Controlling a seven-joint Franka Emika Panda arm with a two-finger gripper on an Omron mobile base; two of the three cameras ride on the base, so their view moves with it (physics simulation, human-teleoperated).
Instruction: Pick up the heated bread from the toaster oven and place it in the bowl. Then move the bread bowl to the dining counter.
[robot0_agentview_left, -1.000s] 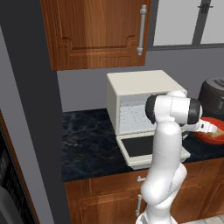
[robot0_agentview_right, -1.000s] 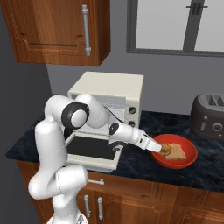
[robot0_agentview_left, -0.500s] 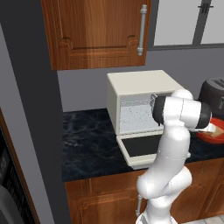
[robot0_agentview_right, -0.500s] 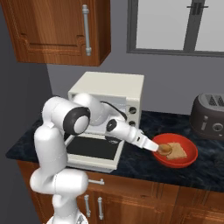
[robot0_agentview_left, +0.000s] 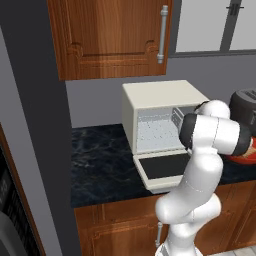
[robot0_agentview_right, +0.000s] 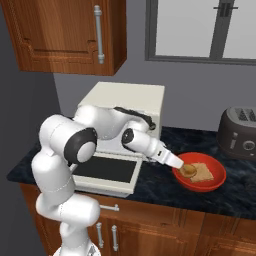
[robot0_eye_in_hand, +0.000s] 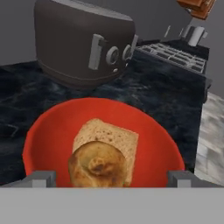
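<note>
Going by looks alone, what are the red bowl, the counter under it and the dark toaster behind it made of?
Red bowl: a smooth, evenly coloured matte surface, likely plastic or glazed ceramic; the render leaves that open. Counter: black with pale veins and a soft sheen, looks like polished marble or granite. Toaster: a dark, rounded satin shell with faint highlights and grey knobs, probably painted metal or plastic.

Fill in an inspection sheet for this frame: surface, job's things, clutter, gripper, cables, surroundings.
Surface: black marbled counter on wood cabinets.
Job's things: golden bun lies in the red bowl, on a bread slice; toaster oven with its door dropped open.
Clutter: dark toaster behind the bowl.
Gripper: gripper open, fingers astride the bun, holding nothing.
Cables: nothing seen.
Surroundings: wall cabinet, window, stove grates.
</note>
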